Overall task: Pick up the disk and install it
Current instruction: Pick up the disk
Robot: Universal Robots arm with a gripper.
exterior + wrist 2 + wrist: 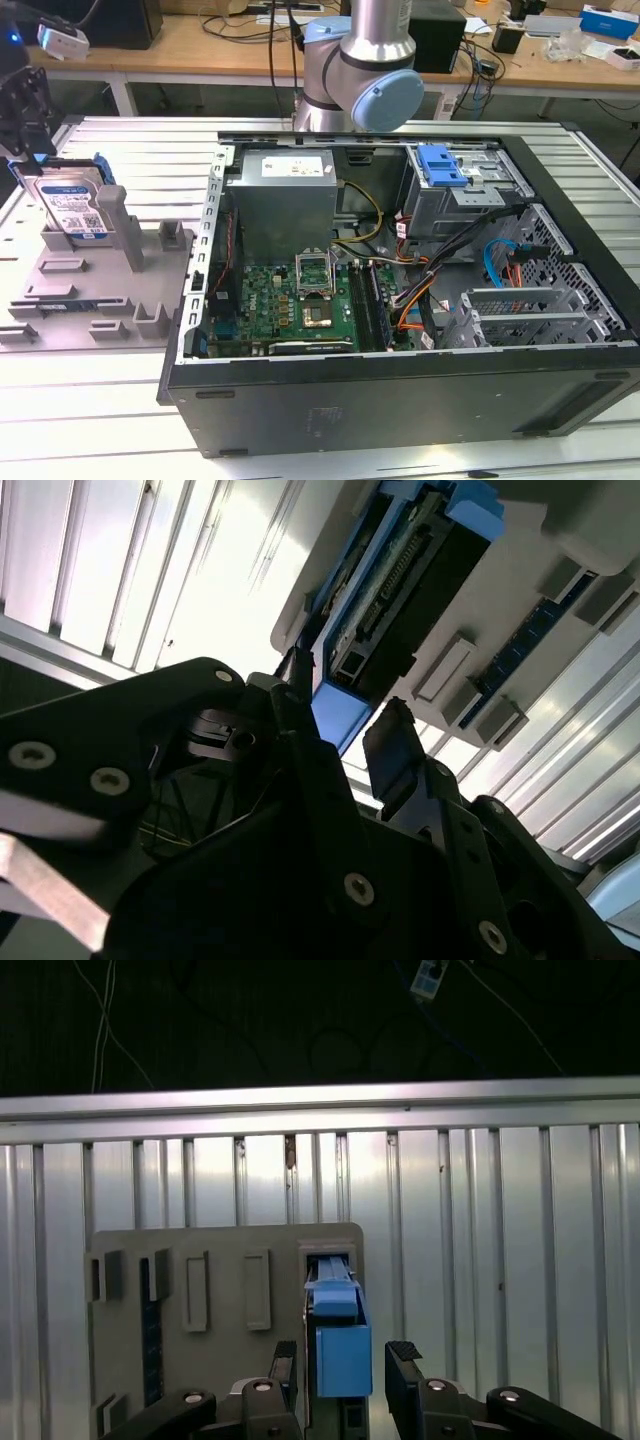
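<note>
Disk (72, 205) stands on edge in a slot of the grey holder (110, 290), at the exterior view's left, well apart from the open computer case (400, 400). The gripper (344, 1358) hangs over it, spread wide. One finger sits on each side of the blue frame, seemingly not touching yet. A good grab likely needs the disk centred between them, an even squeeze on its flat faces, and a hold deep enough that it cannot tilt.
</note>
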